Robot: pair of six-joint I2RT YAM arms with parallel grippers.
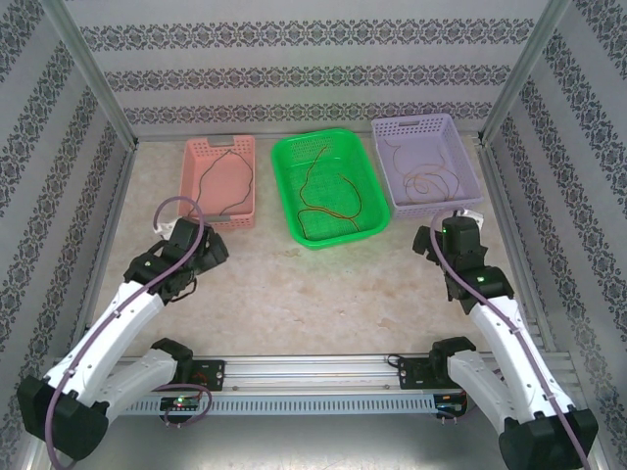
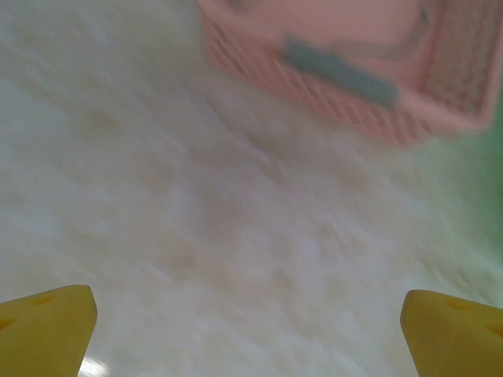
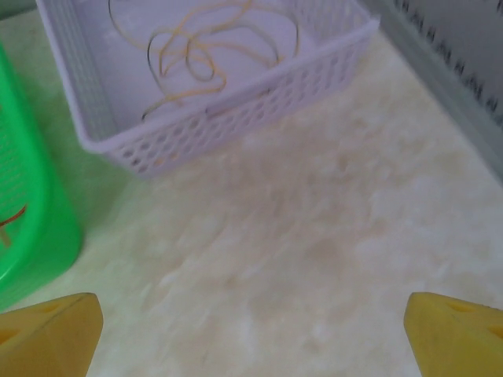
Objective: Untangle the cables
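Observation:
The cables lie in three baskets at the back of the table. A thin brown cable (image 1: 238,166) loops inside the pink basket (image 1: 196,186). Red, yellow and orange cables (image 1: 328,204) curl in the green basket (image 1: 286,196). Pale yellow and brown cables (image 3: 200,55) coil in the purple basket (image 3: 259,102). My left gripper (image 2: 250,338) is open over bare table just short of the pink basket (image 2: 440,86), its yellow fingertips (image 2: 43,330) far apart. My right gripper (image 3: 251,338) is open and empty, in front of the purple basket (image 1: 465,166).
The table (image 1: 313,294) is pale marble, walled with patterned panels on three sides. A grey label (image 2: 338,75) sits on the pink basket's near wall. The green basket (image 3: 31,228) stands to the left of my right gripper. A metal rail (image 1: 313,377) runs along the near edge.

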